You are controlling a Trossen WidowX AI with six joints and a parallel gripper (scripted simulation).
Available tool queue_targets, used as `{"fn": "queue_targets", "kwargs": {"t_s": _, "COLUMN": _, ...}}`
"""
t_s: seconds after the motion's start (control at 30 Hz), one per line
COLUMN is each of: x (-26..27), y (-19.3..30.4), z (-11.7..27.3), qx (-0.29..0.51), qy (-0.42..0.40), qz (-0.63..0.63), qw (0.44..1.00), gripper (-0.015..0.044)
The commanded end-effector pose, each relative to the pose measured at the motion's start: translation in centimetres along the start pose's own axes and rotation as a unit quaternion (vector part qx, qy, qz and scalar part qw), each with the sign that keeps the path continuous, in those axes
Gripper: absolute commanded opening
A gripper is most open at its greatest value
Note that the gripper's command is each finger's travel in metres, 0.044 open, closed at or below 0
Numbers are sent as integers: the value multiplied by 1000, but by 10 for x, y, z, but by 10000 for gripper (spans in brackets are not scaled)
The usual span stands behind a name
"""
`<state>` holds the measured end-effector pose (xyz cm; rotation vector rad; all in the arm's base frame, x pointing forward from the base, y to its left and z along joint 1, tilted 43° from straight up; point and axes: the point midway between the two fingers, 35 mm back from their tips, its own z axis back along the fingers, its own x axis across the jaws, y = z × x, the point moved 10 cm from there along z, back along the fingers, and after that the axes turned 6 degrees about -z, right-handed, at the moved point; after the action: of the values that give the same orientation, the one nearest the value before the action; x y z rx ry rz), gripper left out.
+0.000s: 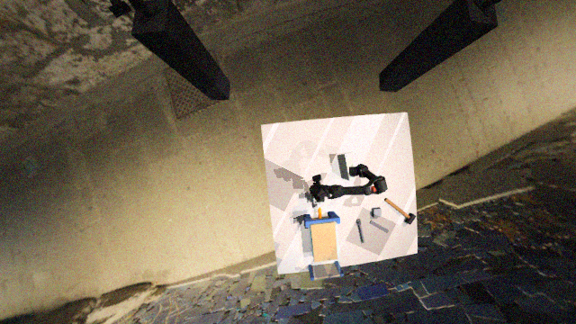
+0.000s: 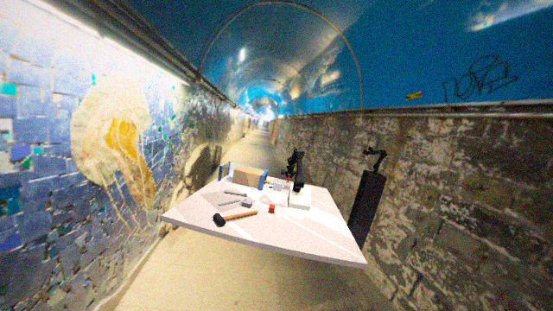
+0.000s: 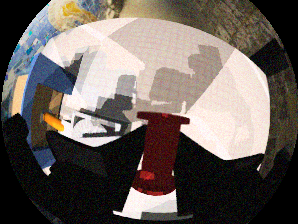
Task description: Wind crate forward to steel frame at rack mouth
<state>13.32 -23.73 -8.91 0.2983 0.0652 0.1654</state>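
My gripper (image 3: pixel 160 131) (image 2: pixel 289 176) is shut on the dark red grip of the winch handle (image 3: pixel 162 131), which stands between the black fingers. The handle's crank arm and key cannot be made out clearly. The pale winch (image 3: pixel 95 123) (image 2: pixel 277 186) is left of the grip in the wrist view, partly in shadow. The tan crate (image 1: pixel 324 243) (image 2: pixel 247 177) sits in the cubby, looking flat. The blue frame (image 1: pixel 321 221) (image 3: pixel 46 75) stands at the mouth. An orange piece (image 1: pixel 319 212) (image 3: pixel 53 122) sticks out of the mouth towards the winch. Any gap between crate and frame cannot be judged.
A hammer (image 1: pixel 397 209) (image 2: pixel 239 216), a grey block (image 1: pixel 376 211) (image 2: pixel 246 202) and two thin grey bars (image 1: pixel 360 231) (image 1: pixel 379 225) lie beside the cubby. A small red block (image 2: pixel 271 208) lies near the arm's pale base (image 2: pixel 299 202).
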Motion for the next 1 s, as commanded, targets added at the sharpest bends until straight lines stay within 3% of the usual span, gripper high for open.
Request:
{"fn": "queue_targets", "kwargs": {"t_s": 0.0, "x": 4, "y": -7, "z": -5, "qx": -5, "qy": -5, "qz": 1, "qw": 1000, "gripper": 0}}
{"fn": "queue_targets", "kwargs": {"t_s": 0.97, "x": 26, "y": -31, "z": -16, "qx": -5, "qy": -6, "qz": 2, "qw": 1000, "gripper": 0}}
